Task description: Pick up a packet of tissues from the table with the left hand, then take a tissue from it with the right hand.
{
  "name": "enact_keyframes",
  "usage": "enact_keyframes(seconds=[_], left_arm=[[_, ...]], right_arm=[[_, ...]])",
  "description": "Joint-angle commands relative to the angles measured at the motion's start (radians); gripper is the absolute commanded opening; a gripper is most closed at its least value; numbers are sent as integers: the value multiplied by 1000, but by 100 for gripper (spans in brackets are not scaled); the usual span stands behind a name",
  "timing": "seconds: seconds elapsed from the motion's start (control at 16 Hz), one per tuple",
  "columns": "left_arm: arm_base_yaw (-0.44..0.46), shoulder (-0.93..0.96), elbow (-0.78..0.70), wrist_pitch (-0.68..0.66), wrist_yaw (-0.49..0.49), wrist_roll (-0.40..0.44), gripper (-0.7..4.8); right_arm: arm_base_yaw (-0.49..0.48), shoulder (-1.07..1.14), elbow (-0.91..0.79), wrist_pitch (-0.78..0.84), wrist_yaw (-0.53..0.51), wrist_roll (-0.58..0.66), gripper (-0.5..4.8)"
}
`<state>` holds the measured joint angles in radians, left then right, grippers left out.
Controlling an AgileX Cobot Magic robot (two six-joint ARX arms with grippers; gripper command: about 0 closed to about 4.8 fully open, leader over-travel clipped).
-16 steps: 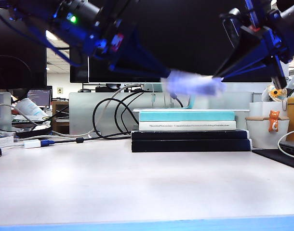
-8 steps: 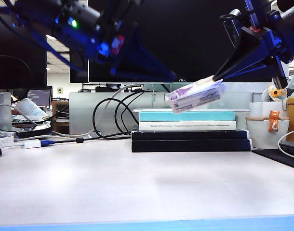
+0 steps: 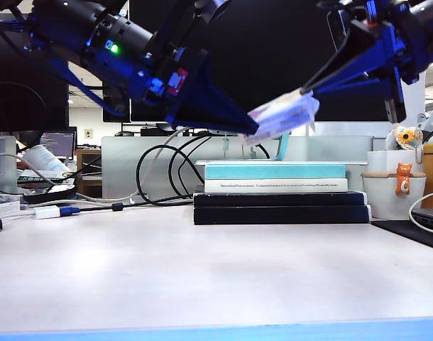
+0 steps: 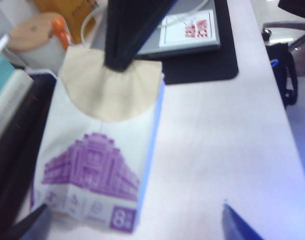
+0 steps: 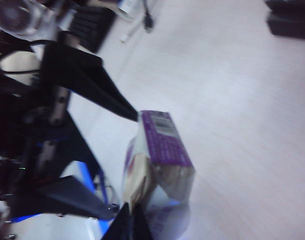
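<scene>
Held aloft above the table (image 3: 202, 277) — packet of tissues (image 3: 282, 116), hanging from the tissue (image 4: 112, 87) pinched in the closed right gripper (image 3: 305, 92). Left gripper (image 4: 132, 227) spread wide (fingertips flanking the packet's end).

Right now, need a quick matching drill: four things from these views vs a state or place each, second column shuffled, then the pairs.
Column 1
1. left gripper
2. right gripper
3. packet of tissues
4. stacked books

Column 2
A. resting on the table
B. in the air above the books
C. shut on the tissue
D. open, fingers at the packet's far end

Pairs: 1-D, 2-C, 3-B, 4-A
</scene>
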<state>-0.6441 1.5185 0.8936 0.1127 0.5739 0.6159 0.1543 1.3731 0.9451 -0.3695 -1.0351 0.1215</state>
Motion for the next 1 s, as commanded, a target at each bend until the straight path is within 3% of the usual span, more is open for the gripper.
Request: enact_keyframes(seconds=[0.06, 0.56, 1.0], left_arm=[[0, -2, 2, 67, -48, 4, 479], [0, 15, 2, 123, -48, 0, 479], [-1, 44, 2, 192, 95, -29, 479]], right_arm=[[0, -4, 5, 8, -63, 10, -6], [0, -4, 5, 8, -93, 10, -6], [0, -4, 5, 8, -110, 10, -6]])
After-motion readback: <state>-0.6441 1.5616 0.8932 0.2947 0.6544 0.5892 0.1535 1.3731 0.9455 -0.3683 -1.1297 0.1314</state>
